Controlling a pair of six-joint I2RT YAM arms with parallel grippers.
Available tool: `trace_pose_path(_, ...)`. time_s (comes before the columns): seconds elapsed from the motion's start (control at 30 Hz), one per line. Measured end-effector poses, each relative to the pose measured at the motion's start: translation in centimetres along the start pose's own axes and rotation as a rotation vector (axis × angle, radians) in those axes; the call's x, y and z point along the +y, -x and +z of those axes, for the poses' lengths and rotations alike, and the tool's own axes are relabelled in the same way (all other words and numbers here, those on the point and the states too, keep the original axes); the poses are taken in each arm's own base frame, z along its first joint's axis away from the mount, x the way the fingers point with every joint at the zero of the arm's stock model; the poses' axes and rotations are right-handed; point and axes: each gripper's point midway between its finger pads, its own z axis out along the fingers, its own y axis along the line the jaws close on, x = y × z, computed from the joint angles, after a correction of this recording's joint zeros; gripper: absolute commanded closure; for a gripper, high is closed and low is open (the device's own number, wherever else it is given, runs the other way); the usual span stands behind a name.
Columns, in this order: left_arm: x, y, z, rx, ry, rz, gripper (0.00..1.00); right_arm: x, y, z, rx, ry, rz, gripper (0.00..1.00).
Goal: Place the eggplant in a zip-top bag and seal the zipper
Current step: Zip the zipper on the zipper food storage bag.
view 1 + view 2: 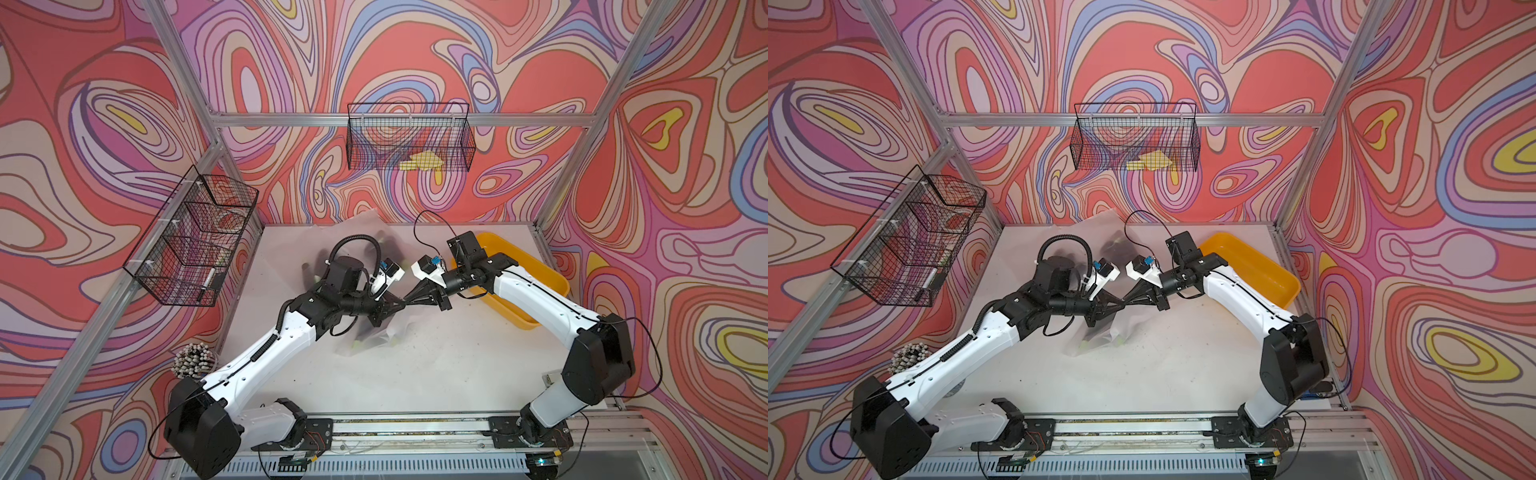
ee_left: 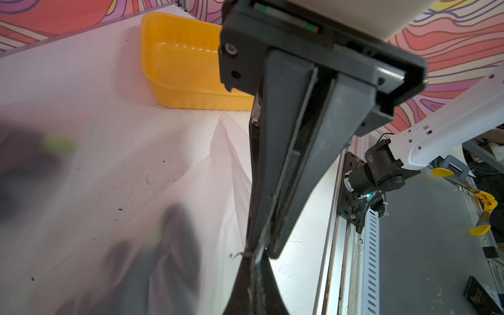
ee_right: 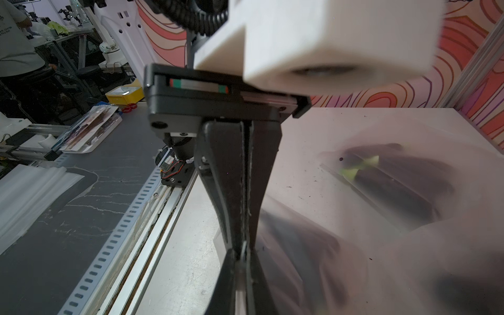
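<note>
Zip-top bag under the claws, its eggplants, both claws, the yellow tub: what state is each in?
zip-top bag: lifted at its top edge, rest sagging; seal cannot be told.
eggplants: inside that bag.
right claw: shut, pinching the bag's edge.
left claw: shut, tip to tip with the right claw; grip unclear.
yellow tub: upright, nothing seen inside.
</note>
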Motion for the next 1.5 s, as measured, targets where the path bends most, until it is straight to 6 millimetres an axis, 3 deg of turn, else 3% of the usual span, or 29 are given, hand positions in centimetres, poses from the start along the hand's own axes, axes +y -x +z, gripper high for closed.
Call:
trace_pose_path(0.77, 0.6, 0.4, -0.1, -0.019, 0.025, 0.005, 1.00, -0.4, -2.1, -2.0, 0.038, -0.105, 0.089, 0.97)
trace_pose_path(1.13, 3.0, 1.3, -1.6, -0.055, 0.074, -0.048, 1.00, -2.0, -4.3, -3.9, 0.058, -0.203, 0.166, 0.97)
trace_pose_path(1.5, 3.3, 2.2, -3.4, -0.093, 0.102, -0.049, 1.00, -2.8, -5.8, -6.7, 0.085, -0.305, 0.216, 0.96)
